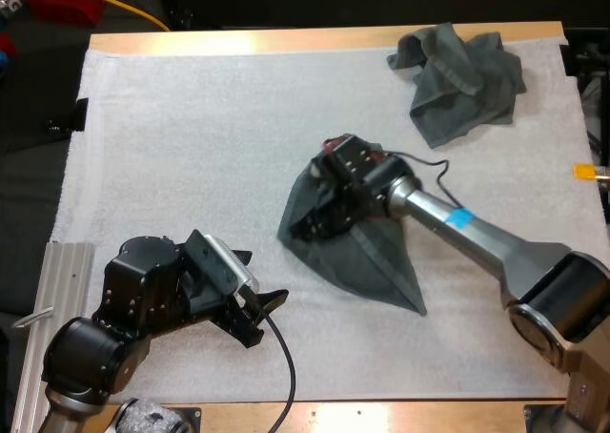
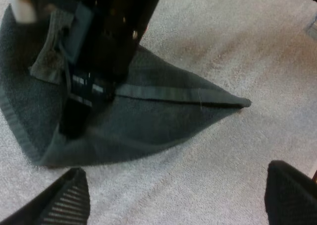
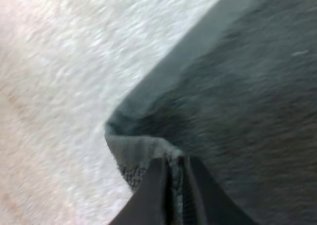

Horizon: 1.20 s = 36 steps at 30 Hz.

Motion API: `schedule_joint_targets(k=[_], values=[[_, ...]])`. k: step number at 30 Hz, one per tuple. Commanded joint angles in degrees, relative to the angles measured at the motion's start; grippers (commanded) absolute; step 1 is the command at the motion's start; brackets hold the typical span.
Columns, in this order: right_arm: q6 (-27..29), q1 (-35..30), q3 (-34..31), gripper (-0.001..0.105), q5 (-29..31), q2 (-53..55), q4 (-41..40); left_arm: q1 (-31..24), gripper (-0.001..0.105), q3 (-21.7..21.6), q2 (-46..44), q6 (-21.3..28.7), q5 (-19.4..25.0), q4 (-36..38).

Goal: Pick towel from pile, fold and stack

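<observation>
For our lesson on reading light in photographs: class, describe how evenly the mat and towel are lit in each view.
High view: even light on the mat, only faint shadows. Left wrist view: the towel reads dark against the pale mat, no glare. Right wrist view: the mat looks washed out bright beside the towel's edge, near the right gripper.
</observation>
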<state>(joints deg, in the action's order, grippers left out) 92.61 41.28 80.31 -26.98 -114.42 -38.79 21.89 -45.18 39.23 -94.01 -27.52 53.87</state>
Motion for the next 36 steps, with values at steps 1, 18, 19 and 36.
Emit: schedule_joint_targets(k=[1,18,19,36], values=[[-0.51,0.99,0.30,0.001,-1.32,0.86,-0.08,0.10,0.071,0.03,-0.39,0.11,0.52,-0.12],[-1.88,3.34,0.55,0.072,2.08,1.80,-1.77,0.10,0.071,0.03,-0.39,0.11,0.29,-0.12],[-1.18,2.92,0.55,0.072,3.46,2.10,-1.76,0.10,0.071,0.03,-0.39,0.11,0.29,-0.12],[0.60,-0.45,0.55,0.055,28.94,1.02,8.15,0.10,0.071,0.03,-0.39,0.11,0.29,0.08]])
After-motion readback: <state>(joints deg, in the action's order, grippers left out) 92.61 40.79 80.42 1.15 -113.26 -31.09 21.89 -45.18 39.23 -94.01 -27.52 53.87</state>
